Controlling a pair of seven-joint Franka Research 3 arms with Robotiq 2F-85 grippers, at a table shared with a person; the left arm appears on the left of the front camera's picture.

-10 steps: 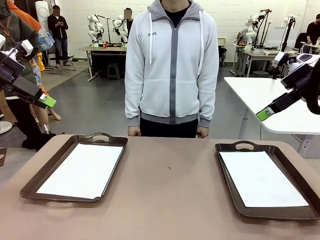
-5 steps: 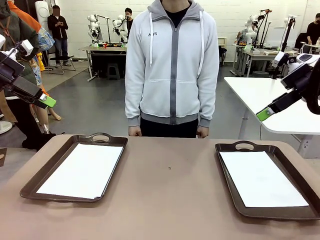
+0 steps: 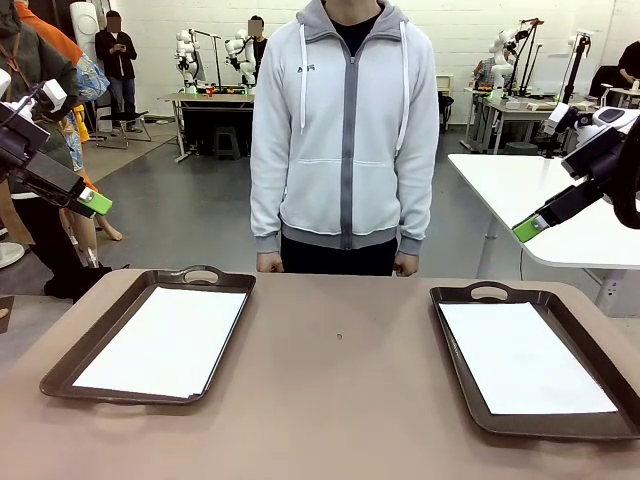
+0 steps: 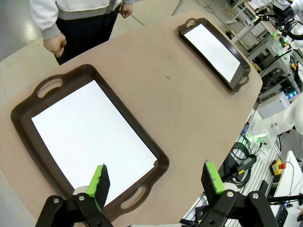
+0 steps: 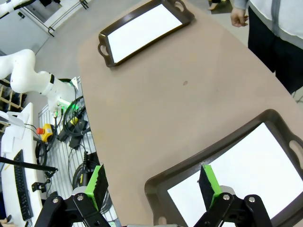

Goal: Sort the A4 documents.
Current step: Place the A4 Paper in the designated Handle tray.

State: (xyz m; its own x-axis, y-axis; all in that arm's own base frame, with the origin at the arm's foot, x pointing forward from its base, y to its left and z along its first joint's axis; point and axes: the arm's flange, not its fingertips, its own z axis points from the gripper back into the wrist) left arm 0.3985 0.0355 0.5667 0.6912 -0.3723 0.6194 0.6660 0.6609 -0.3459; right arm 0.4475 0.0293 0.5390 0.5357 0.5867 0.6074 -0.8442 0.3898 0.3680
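Two dark brown trays rest on the table, each with white A4 documents lying flat inside. The left tray (image 3: pixel 70 372) holds a sheet (image 3: pixel 165 340), also seen from the left wrist as a sheet (image 4: pixel 90 137). The right tray (image 3: pixel 455 370) holds a sheet (image 3: pixel 520 356), which the right wrist view shows as a sheet (image 5: pixel 241 175). My left gripper (image 4: pixel 156 184) hangs open high above the left tray; its green-tipped finger (image 3: pixel 96 202) shows at picture left. My right gripper (image 5: pixel 151 187) is open high above the right tray, with a finger (image 3: pixel 528 229) at picture right.
A person in a light grey hoodie (image 3: pixel 343 130) stands at the far edge of the table, hands (image 3: pixel 268 262) down at the sides. The brown tabletop (image 3: pixel 340 380) between the trays is bare. A white table (image 3: pixel 540 195) stands behind on the right.
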